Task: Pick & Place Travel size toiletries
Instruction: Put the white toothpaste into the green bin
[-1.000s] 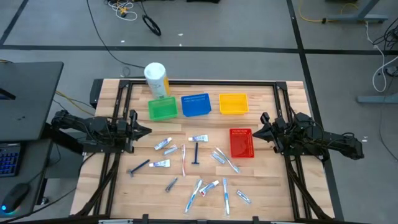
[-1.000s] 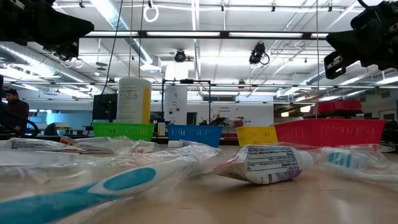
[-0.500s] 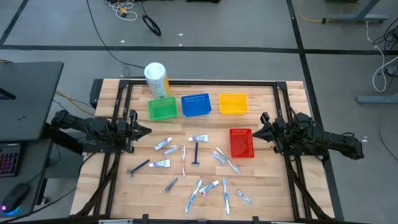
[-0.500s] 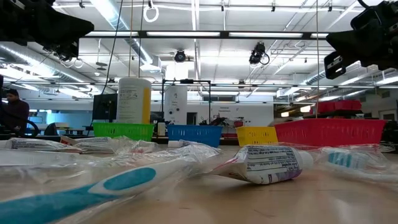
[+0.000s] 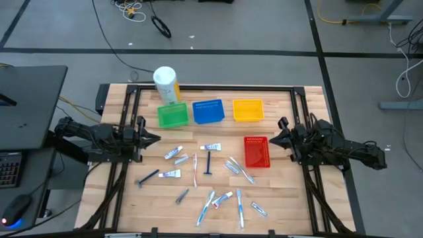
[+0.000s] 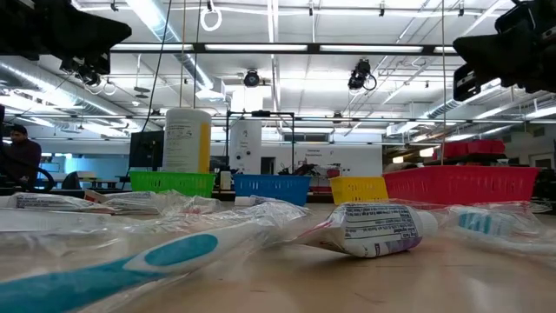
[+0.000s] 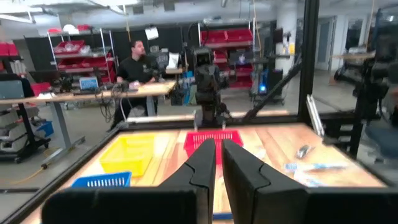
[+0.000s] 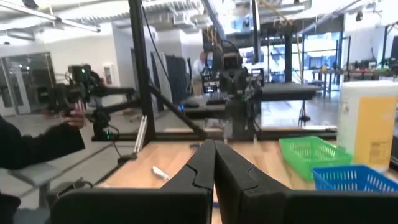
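The dark left gripper (image 5: pixel 153 138) is held shut and empty above the slatted wooden table (image 5: pixel 284 198). Small tubes, slim toothbrushes and razors, the travel size toiletries (image 5: pixel 209 173), are scattered mid-table before four plastic mesh baskets (image 5: pixel 208 111). At the right edge the right gripper (image 5: pixel 273 139) is likewise closed.

We count four mesh baskets on the desk (image 5: pixel 291 198): one green basket (image 5: pixel 172 116), one blue basket (image 5: pixel 208 111), one yellow basket (image 5: pixel 248 110) and one red basket (image 5: pixel 256 151). One large white-and-yellow bottle (image 5: pixel 166 84) stands by the green one. Two dark blue razors (image 5: pixel 148 177) lie among roughly a dozen other small tubes and toothbrushes; we cannot count those exactly
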